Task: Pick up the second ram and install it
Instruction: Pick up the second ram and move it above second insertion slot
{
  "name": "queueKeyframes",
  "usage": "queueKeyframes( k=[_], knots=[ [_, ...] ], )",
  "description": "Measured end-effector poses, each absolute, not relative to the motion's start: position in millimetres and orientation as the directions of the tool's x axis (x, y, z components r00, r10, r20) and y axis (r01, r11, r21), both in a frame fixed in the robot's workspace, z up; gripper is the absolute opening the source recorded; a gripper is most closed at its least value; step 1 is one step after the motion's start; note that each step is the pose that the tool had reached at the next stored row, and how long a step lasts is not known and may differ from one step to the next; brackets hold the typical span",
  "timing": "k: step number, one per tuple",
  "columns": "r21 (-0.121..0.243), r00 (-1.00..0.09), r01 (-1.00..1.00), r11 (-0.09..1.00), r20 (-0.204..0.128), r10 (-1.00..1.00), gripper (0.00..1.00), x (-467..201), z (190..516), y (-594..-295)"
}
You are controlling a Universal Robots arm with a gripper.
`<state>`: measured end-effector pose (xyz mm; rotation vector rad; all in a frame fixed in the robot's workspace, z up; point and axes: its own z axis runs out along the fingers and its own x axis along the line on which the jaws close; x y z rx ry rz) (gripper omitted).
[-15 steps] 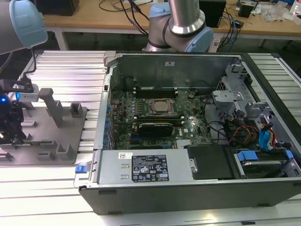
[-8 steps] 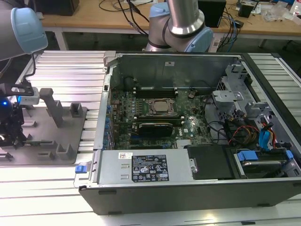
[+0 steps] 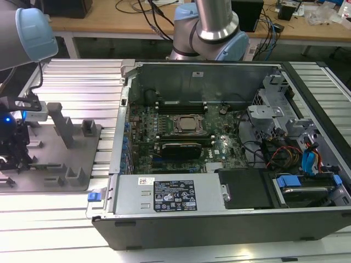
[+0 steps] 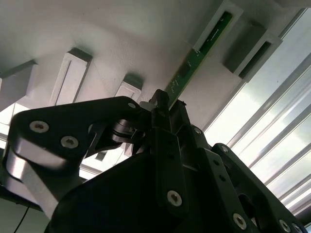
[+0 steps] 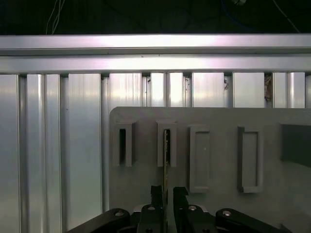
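The second ram (image 4: pixel 194 60) is a thin green board standing on edge on the grey fixture plate (image 5: pixel 218 204), its far end in a slotted grey block (image 5: pixel 159 145). In the first wrist view the ram (image 5: pixel 166 155) is a narrow vertical sliver running into my gripper (image 5: pixel 166 194). The black fingers (image 4: pixel 167 145) sit on either side of the stick's near end but don't press against it, so my gripper (image 4: pixel 166 104) is not yet shut on it. The exterior view has my gripper (image 3: pixel 13 156) low over the fixture plate (image 3: pixel 55 181) at its far left.
An open computer case (image 3: pixel 219 219) lies at the exterior view's right, with its motherboard (image 3: pixel 181 126) exposed. Several other grey slotted blocks (image 5: pixel 249 158) stand on the fixture plate. Ribbed aluminium table (image 3: pixel 82 87) surrounds both, and a second robot arm (image 3: pixel 214 27) stands behind the case.
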<state>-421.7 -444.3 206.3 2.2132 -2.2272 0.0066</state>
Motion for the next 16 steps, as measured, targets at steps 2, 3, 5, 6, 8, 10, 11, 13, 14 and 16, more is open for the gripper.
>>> queueKeyframes(
  k=[2, 3, 5, 6, 8, 10, 11, 13, 14, 16],
  knots=[
    [-0.002, -0.006, -1.0, 0.006, 0.004, -1.0, 0.22, -421.4, 206.4, -444.3],
    [-0.002, -0.006, -1.0, 0.006, 0.004, -1.0, 0.22, -421.4, 208.7, -444.3],
    [-0.003, -0.006, -1.0, 0.006, 0.004, -1.0, 0.22, -422.7, 209.0, -444.3],
    [-0.003, -0.006, -1.0, 0.006, 0.004, -1.0, 0.22, -423.7, 209.0, -444.3],
    [-0.003, -0.006, -1.0, 0.006, 0.004, -1.0, 0.22, -423.7, 209.0, -444.3],
    [-0.003, -0.006, -1.0, 0.006, 0.004, -1.0, 0.22, -423.8, 209.0, -444.3],
    [-0.003, -0.006, -1.0, 0.006, 0.004, -1.0, 0.2, -423.8, 209.0, -444.3],
    [-0.003, -0.006, -1.0, 0.006, 0.004, -1.0, 0.09, -423.9, 209.0, -444.3],
    [-0.003, -0.006, -1.0, 0.006, 0.004, -1.0, 0.09, -423.9, 209.0, -444.3],
    [-0.003, -0.006, -1.0, 0.006, 0.004, -1.0, 0.09, -423.9, 209.0, -444.3]
  ],
)
